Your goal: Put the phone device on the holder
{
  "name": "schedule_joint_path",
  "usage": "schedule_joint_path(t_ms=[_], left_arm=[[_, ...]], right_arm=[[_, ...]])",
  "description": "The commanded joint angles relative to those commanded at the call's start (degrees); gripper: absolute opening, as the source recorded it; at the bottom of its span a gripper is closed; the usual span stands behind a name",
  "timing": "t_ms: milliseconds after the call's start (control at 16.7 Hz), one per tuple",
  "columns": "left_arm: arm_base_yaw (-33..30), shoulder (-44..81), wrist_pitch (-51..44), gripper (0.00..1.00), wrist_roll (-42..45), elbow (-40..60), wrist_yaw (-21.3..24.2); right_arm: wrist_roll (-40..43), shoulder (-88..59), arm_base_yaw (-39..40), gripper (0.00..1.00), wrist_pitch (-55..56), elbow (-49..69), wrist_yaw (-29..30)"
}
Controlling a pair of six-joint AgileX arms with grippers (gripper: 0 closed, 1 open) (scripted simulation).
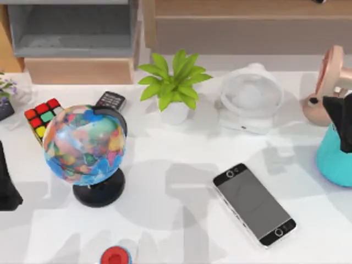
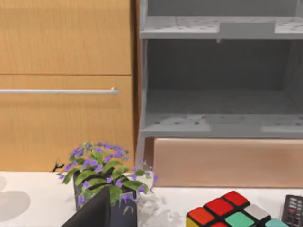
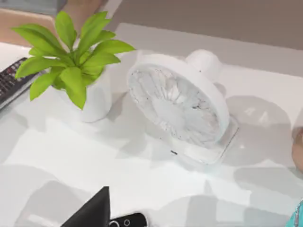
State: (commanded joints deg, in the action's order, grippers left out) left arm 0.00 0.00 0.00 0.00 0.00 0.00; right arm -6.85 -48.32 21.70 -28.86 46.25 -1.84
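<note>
Worktop (image 1: 181, 231) of smooth white material fills the scene, crossed by soft grey shadows. Behind it stand a light wooden cabinet (image 2: 66, 80) with a thin silver rail handle and a grey open shelf unit (image 2: 220, 75) with speckled shelves.

The flat rectangular phone device (image 1: 254, 203), black face with grey screen and silver rim, lies flat on the worktop right of centre, turned diagonally, its round button toward the near edge. Behind it stands a white round desk fan (image 1: 251, 98), and to the fan's left a green leafy plant in a white pot (image 1: 173, 85).

On the left side sits a multicoloured globe on a black round base (image 1: 85, 151), with a colourful puzzle cube (image 1: 43, 114) and a small black keypad device (image 1: 111, 100) just behind it. A purple-flowered plant in a dark pot (image 2: 106, 177) stands at the far left edge. A red and blue round object (image 1: 115, 256) is cut off at the near edge. At the right edge are a pink rounded object (image 1: 324, 88) and a teal rounded object (image 1: 334, 157).

The left end effector (image 1: 8, 181) is a dark shape at the left edge; whether its fingers are apart or together I cannot tell. The right end effector (image 1: 344, 121) hangs at the right edge over the teal object, and its fingers likewise cannot be read.
</note>
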Motion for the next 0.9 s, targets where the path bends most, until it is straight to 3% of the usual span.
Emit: schedule_joint_path(t_ms=[540, 900], left_arm=[[0.0, 0.0, 0.0, 1.0, 0.0, 0.0, 0.0], [0.0, 0.0, 0.0, 1.0, 0.0, 0.0, 0.0]], right_arm=[[0.8, -46.2, 13.1, 1.0, -23.8, 23.8, 0.6], [1.9, -58.2, 15.0, 1.0, -30.1, 29.3, 1.9]])
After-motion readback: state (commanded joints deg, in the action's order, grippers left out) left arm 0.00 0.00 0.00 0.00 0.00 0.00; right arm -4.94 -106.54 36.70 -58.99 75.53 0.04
